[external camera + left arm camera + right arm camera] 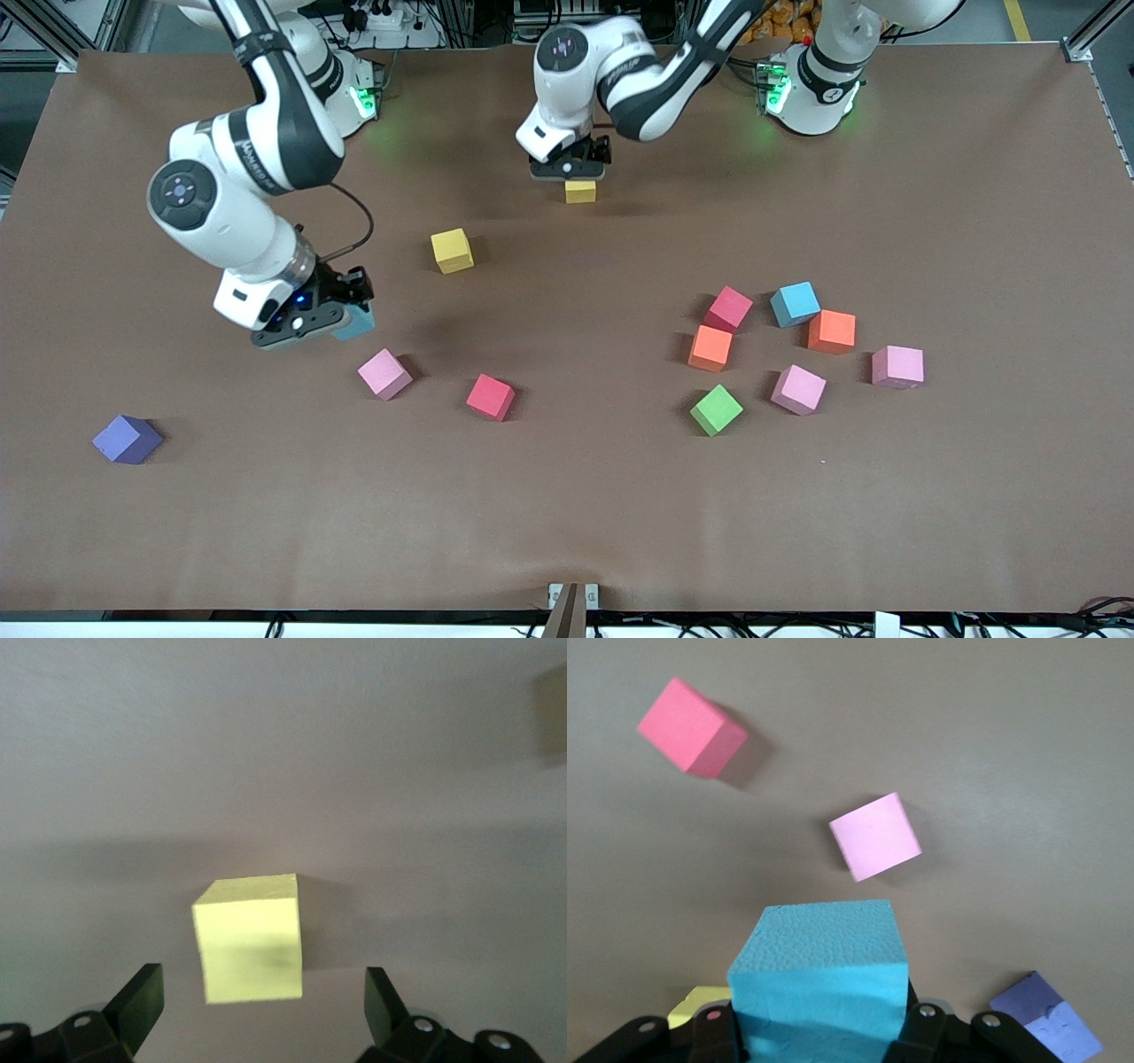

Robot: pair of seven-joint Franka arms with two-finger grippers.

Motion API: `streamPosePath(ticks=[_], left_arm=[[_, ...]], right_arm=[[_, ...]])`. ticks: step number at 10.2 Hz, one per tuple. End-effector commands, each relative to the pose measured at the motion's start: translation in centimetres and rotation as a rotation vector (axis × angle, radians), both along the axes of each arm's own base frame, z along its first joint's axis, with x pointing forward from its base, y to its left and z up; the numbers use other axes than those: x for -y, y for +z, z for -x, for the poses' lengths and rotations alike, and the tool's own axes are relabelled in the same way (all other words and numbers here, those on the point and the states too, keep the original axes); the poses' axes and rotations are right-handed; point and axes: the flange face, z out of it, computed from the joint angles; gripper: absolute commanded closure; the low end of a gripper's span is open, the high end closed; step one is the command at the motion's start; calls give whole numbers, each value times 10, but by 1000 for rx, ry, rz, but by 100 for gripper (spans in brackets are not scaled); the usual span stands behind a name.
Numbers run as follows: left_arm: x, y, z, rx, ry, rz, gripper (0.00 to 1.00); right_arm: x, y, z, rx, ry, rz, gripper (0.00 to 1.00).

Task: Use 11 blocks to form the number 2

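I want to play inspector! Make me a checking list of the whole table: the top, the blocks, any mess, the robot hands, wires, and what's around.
Surface: brown table, flat.
Job's things: loose blocks, no number 2 formed yet. One yellow block under the left gripper, another yellow block nearer the camera; a cluster of seven toward the left arm's end; pink, red and purple toward the right arm's end.
Clutter: nothing seen.
Grippers: left gripper open over the yellow block; right gripper shut on a blue block.
Cables: black cable looping on the right arm.
Surroundings: metal frame and wires along the table's edges.
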Motion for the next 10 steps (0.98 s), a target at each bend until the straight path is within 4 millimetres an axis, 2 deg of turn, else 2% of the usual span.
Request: streamPosePath(ticks=[1,3,4,5,6,7,8,10], left_arm=[[-36,48,-41,63,77,-17,0],[-77,64,-106,105,169,-9,0],[-93,72,-136,138,110,-5,0],[-119,72,-166,141,74,-7,0],[-152,73,-205,145,-4,-5,0],[-182,73,-241,151,-115,-3,0],[-201,73,-264,151,-133,7,0],[-217,58,-278,138,-112,-4,0]], right_arm=[[-17,6,27,12,54,-13,42],[-52,7,42,17,124,-15,42],[-74,8,52,29,170,-20,42],[-96,8,63,32,224,-21,44],[-121,6,77,34,280,-22,45],[-137,0,92,27,325,-18,46],[-146,-10,108,20,361,-13,46],[-164,-26,138,1,462,0,47]])
